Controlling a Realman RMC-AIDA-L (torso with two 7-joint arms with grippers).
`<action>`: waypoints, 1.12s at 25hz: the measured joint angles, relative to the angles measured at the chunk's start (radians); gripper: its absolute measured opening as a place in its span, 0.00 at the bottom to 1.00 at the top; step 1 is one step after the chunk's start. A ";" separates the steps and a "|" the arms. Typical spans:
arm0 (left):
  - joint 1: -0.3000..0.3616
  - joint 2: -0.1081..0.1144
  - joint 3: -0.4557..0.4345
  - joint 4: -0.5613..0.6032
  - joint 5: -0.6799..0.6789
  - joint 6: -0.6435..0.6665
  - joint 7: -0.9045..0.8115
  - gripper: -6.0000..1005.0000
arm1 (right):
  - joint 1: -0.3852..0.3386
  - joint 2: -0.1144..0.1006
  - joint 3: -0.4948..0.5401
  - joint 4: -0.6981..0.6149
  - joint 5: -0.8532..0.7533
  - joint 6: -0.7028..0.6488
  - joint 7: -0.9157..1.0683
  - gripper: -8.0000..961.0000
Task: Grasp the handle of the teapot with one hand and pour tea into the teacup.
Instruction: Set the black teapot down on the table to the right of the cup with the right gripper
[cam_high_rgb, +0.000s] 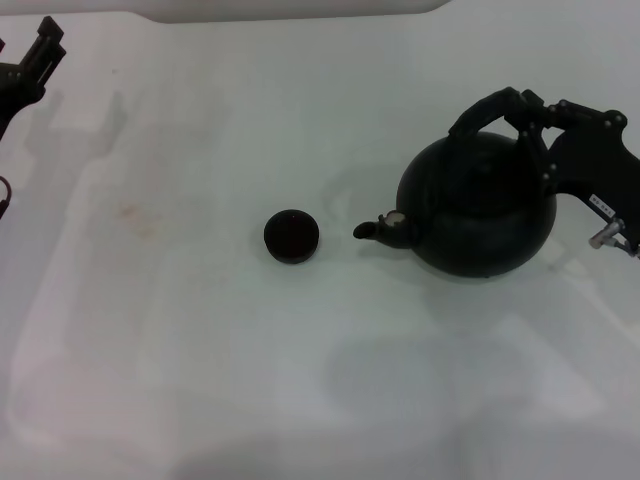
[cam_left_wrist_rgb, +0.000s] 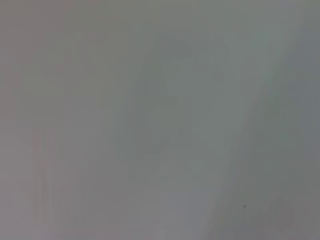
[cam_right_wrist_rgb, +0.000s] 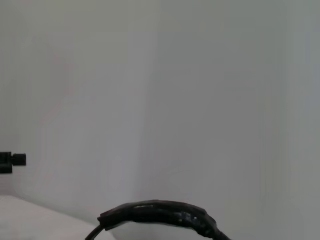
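Black right gripper (cam_high_rgb: 530, 108) pinching the handle (cam_high_rgb: 478, 115) at its top, teapot (cam_high_rgb: 478, 205) hanging below the fingers, teacup (cam_high_rgb: 291, 236) well beyond the spout. Could swing or slip if grip off-centre, spilling short. Left gripper (cam_high_rgb: 40, 55) parked; fingers unclear.

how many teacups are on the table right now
1. The only teacup sits near the middle of the table, just off the spout of the teapot, apart from it. Neither wrist view shows another cup; none looks hidden.
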 joint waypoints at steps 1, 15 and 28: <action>-0.001 0.000 0.000 0.000 0.000 0.000 0.000 0.86 | 0.000 0.000 0.000 -0.001 0.000 0.000 0.000 0.12; -0.003 0.003 -0.006 0.000 -0.004 0.000 0.000 0.86 | -0.001 0.003 0.000 -0.013 0.001 0.052 0.003 0.14; -0.009 0.001 -0.006 0.000 -0.007 -0.001 0.000 0.86 | -0.004 0.003 0.001 -0.025 0.006 0.078 0.008 0.25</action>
